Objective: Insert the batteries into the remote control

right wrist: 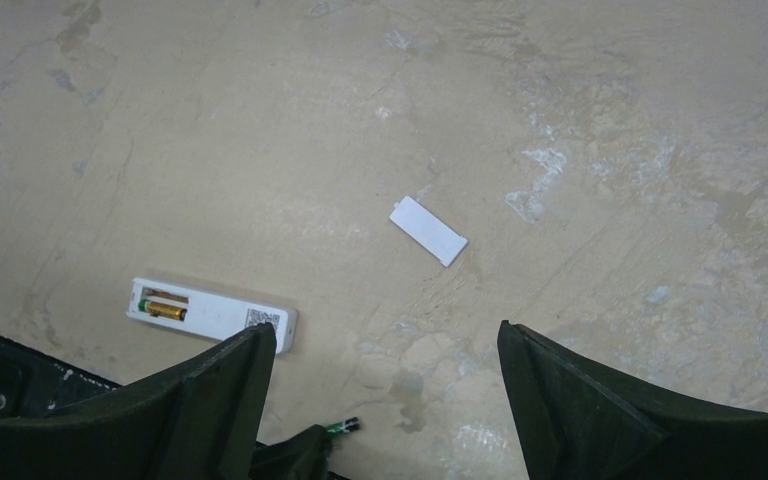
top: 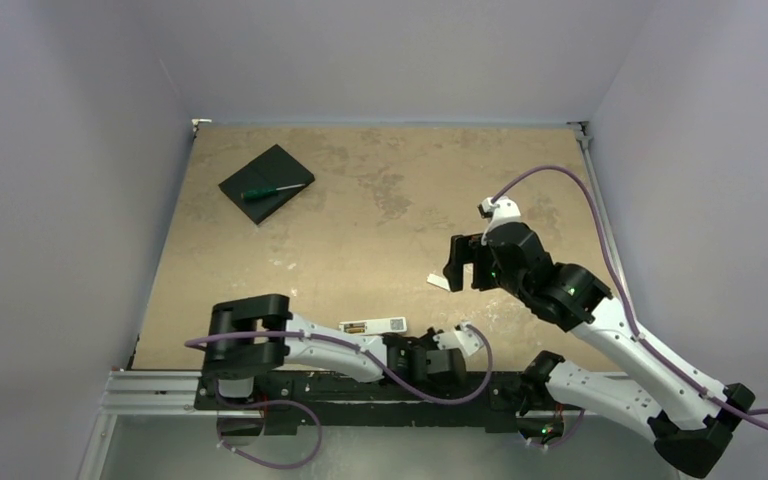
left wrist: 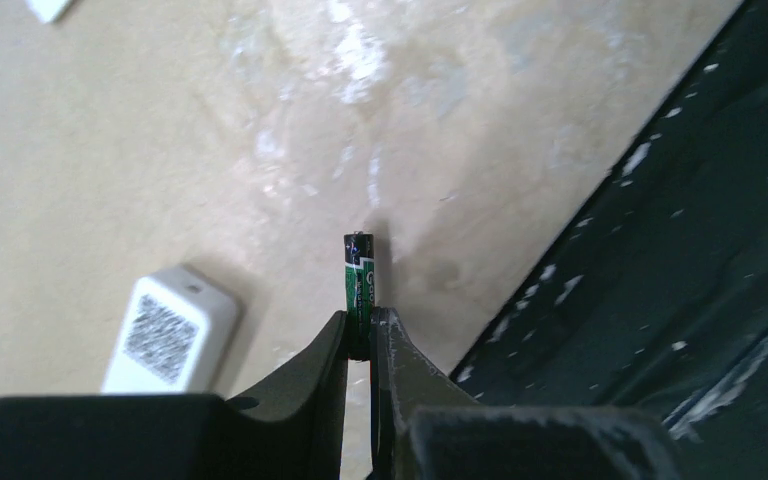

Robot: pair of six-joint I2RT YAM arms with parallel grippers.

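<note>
— Where's the remote control (right wrist: 215, 315)?
— Back up, close to the desk's (right wrist: 260, 120) near edge, one battery (right wrist: 163, 310) seated inside. The left end effector (left wrist: 360, 345) is just right of it, clamped on the second battery (left wrist: 360, 285).
— And the right end effector (right wrist: 382, 330)?
— Fingers apart, hovering beyond the remote control. The desk there is bare except for the battery cover (right wrist: 428, 230).

The desk (top: 380, 200) is mottled tan with pale blotches. The remote control (right wrist: 222, 314) is white with a black-and-white code label. The fitted battery (right wrist: 163, 309) is gold, green-ended; the other battery (left wrist: 360, 285) is dark green with white lettering. The pad (top: 278, 168) is black.
</note>
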